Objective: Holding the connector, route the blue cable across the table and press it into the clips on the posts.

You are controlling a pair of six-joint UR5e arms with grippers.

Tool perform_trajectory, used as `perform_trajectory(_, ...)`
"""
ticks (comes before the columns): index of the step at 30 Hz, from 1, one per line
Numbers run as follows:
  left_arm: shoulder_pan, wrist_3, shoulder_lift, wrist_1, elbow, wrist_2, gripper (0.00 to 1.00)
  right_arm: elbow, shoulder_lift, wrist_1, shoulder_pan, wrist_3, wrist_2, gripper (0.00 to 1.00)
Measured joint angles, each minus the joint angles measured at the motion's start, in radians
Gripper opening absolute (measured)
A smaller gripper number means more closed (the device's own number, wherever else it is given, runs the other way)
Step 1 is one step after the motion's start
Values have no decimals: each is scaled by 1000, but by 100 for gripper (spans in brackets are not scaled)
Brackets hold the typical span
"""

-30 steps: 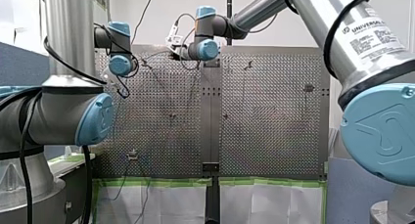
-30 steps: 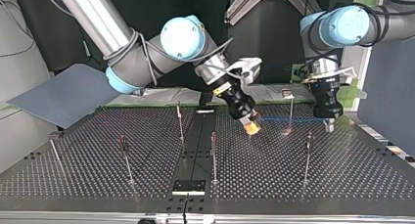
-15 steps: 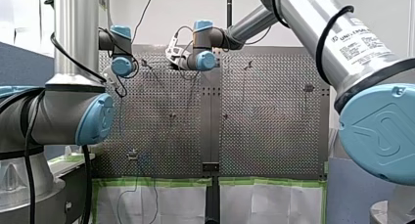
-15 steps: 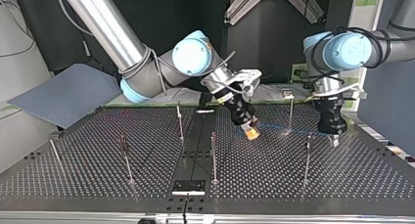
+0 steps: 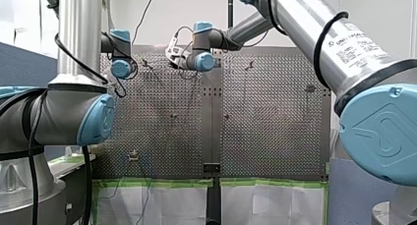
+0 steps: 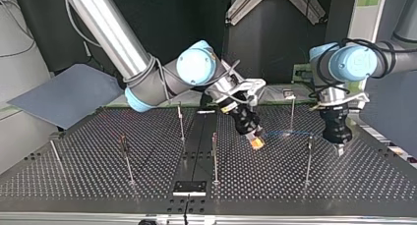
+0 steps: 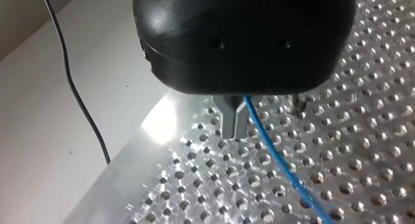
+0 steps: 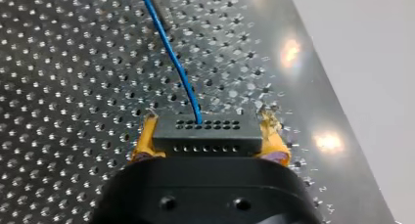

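Note:
In the right wrist view my right gripper [image 8: 209, 132] has its yellow pads [image 8: 145, 138] shut on the black connector [image 8: 208, 133]. The blue cable [image 8: 169, 48] leaves the connector and runs ahead over the perforated plate. In the left wrist view the metal fingers of my left gripper [image 7: 234, 130] are shut on the blue cable [image 7: 279, 160], which trails off below them. In the top view my right gripper [image 6: 255, 142] hangs tilted near the middle and my left gripper [image 6: 339, 147] stands upright at the right. The thin cable [image 6: 285, 132] spans between them, passing the top of a post [image 6: 309, 156].
Several thin posts stand on the perforated table [image 6: 74, 181], among them one behind the cable [image 6: 292, 112], one at the centre [image 6: 215, 156] and others at the top view's left [image 6: 125, 158]. A black plate [image 6: 189, 187] lies by the near edge. A grey panel [image 6: 64, 95] leans at the left.
Both grippers have moved toward the top view's near edge and come lower, the left one also a little to the right. The cable between them has come along. Both grips are unchanged.

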State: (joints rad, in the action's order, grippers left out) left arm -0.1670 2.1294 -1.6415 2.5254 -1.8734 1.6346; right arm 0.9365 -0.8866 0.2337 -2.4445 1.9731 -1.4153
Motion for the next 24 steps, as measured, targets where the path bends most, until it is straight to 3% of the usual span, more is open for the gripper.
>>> perform_trajectory(4, -5, -7, -33, -6, 29, -13, 0, -14, 3, -1, 9, 12, 0, 0)
perform_trajectory(10, -9, -11, -78, -10, 69, -27, 0, -17, 8, -2, 27, 15, -2, 0)
perform_trajectory(21, -19, -12, -98, -13, 78, -40, 0, -18, 13, -3, 40, 15, -1, 0)
perform_trajectory(22, -19, -13, -98, -12, 78, -39, 7, -18, 13, -3, 40, 15, -1, 0)
perform_trajectory(23, -19, -15, -98, -11, 78, -38, 7, -18, 13, -3, 40, 15, -1, 0)
perform_trajectory(24, -19, -19, -98, -9, 78, -36, 28, -18, 13, -3, 40, 15, -1, 0)
